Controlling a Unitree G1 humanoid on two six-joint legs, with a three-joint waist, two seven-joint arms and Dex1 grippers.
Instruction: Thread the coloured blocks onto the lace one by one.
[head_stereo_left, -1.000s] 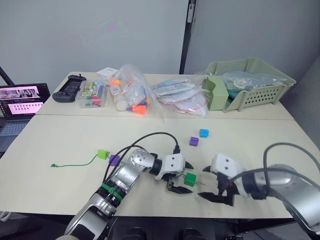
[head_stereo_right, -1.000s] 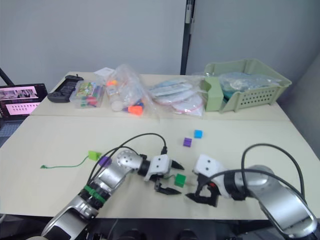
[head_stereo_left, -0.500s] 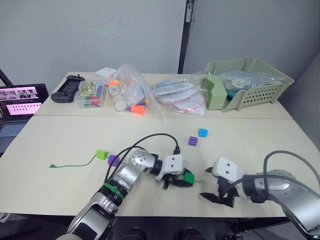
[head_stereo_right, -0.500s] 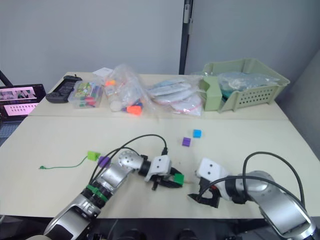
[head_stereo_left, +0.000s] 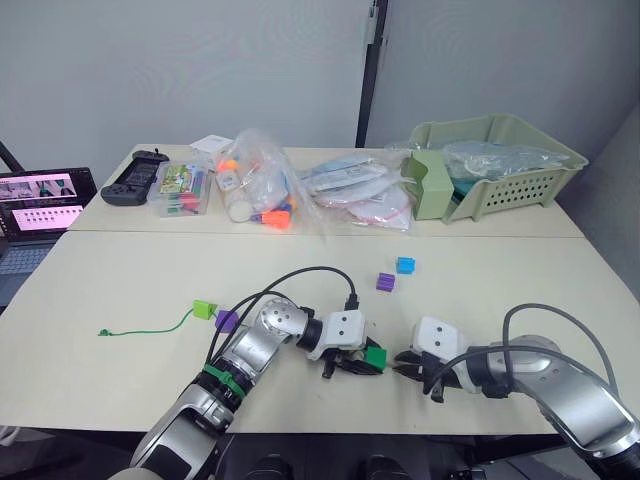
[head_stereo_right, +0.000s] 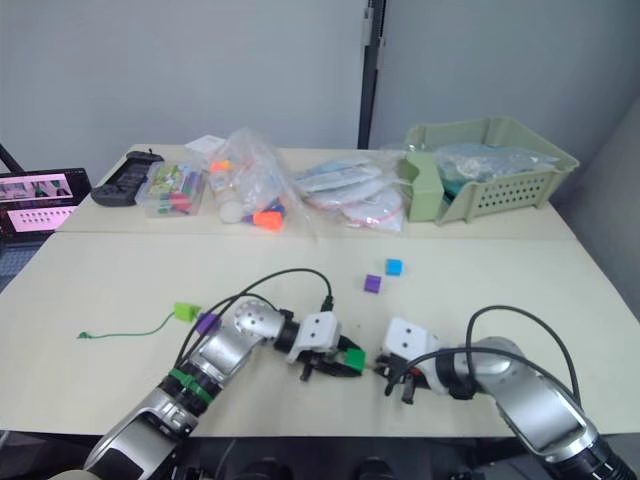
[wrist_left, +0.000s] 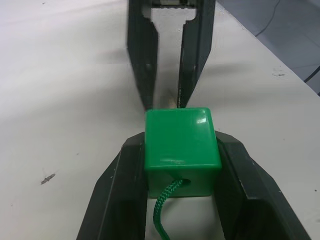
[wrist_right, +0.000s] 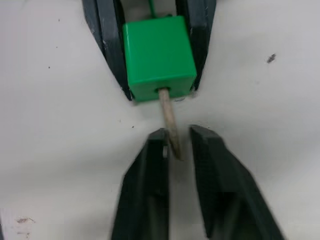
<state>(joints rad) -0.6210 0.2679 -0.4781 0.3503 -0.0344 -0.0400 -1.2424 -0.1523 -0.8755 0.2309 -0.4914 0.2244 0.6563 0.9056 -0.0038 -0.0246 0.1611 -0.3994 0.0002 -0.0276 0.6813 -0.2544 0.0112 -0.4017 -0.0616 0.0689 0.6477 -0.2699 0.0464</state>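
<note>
green cube (wrist_left: 181, 150) sat clamped between the left gripper (wrist_left: 180, 200) fingers, lace (wrist_left: 164, 210) already through it. right gripper (wrist_right: 176, 142), slightly parted, straddled the pale tip (wrist_right: 169, 124); next: pinch, pull.

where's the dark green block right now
The dark green block sits near the table's front edge, clamped in the left gripper, facing the right gripper.

Office or lab, pale tables (head_stereo_left: 120, 280), laptop (head_stereo_left: 35, 215), grey partition walls (head_stereo_left: 180, 70)
</note>
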